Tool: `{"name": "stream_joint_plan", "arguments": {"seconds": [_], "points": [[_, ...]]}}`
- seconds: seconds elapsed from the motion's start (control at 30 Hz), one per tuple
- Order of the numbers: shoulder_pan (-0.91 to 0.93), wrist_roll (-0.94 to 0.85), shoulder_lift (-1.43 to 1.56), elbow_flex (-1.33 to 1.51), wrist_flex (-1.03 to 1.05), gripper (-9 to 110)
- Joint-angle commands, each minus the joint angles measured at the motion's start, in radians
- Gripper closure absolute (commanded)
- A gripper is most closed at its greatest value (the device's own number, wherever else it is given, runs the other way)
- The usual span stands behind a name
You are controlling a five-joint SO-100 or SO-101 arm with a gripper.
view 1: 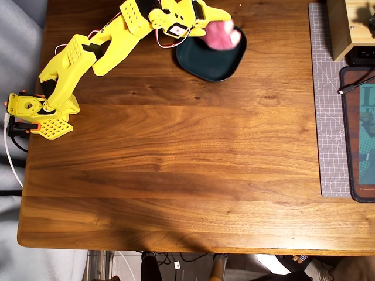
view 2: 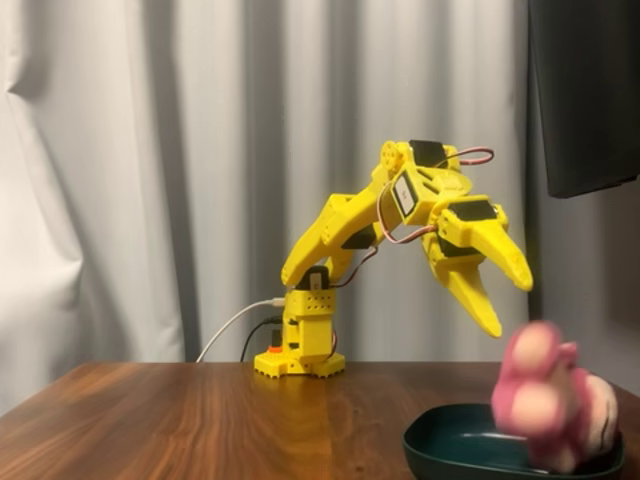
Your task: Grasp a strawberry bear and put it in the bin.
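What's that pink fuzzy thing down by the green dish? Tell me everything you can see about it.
It is a small pink plush bear, soft and fuzzy, with paler patches. It is motion-blurred in both views, so face and limbs are hard to make out. In the fixed view it sits low at the right end of the dark teal dish, at or just inside the rim; actual contact cannot be told. The yellow gripper hangs open above it, not touching. In the overhead view the bear lies over the dish's far right part.
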Motion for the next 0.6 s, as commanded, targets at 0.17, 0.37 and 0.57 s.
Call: {"name": "stream_joint_plan", "arguments": {"seconds": [0.17, 0.37, 0.57], "points": [[-0.021, -0.009, -0.015, -0.350, 0.250, 102], [-0.114, 0.005, 0.092, -0.453, 0.482, 102], [-0.236, 0.005, 0.213, -0.449, 0.483, 102]]}}
